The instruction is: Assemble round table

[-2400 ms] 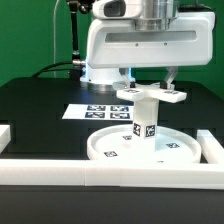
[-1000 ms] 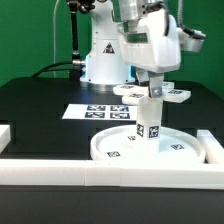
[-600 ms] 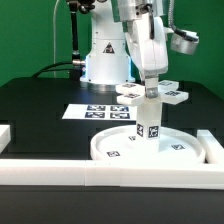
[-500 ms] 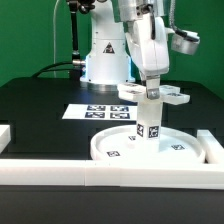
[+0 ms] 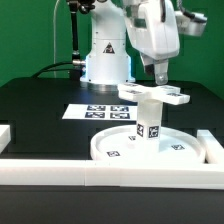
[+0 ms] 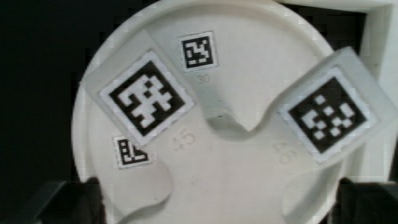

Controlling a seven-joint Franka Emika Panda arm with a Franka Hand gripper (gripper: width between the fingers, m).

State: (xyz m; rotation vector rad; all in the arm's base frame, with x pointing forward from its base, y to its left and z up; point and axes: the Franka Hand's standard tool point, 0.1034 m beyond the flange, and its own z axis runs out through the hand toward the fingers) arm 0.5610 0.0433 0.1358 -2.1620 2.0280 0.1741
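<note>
Status: end effector (image 5: 160,77) is released, gripping nothing. Wrist view shows my fingers (image 6: 54,203) spread out to opposite edges of the frame, with only white plastic below the gap and no part between them. In the exterior view the end effector hangs just above the cross-shaped piece (image 5: 153,95), over its middle. There's a small gap, no contact.

Stack as it stands:
- Disc (image 5: 178,153) lies flat on the black desk (image 5: 40,105), rim up, near the front.
- Cylinder (image 5: 147,122) stands upright at about the middle of the disc, with tags on the side facing the camera.
- Cross-shaped piece sits on top of the cylinder, level as far as I can tell, arms sticking out past the cylinder on both sides. Can't tell from either view whether it is fully seated or just resting there.

Wrist view looks down on the stack. Two arms of the cross-shaped piece fill most of the frame, each with a large tag (image 6: 151,100). The disc shows beyond them with smaller tags on its floor. Picture is slightly soft, but the tag patterns are readable.

Around it:
- Marker board (image 5: 92,112) lies flat on the desk behind the disc, toward the exterior view's left, apart from it.
- Border bars (image 5: 100,177) run along the front edge and at both sides. The disc is just behind the front bar.
</note>
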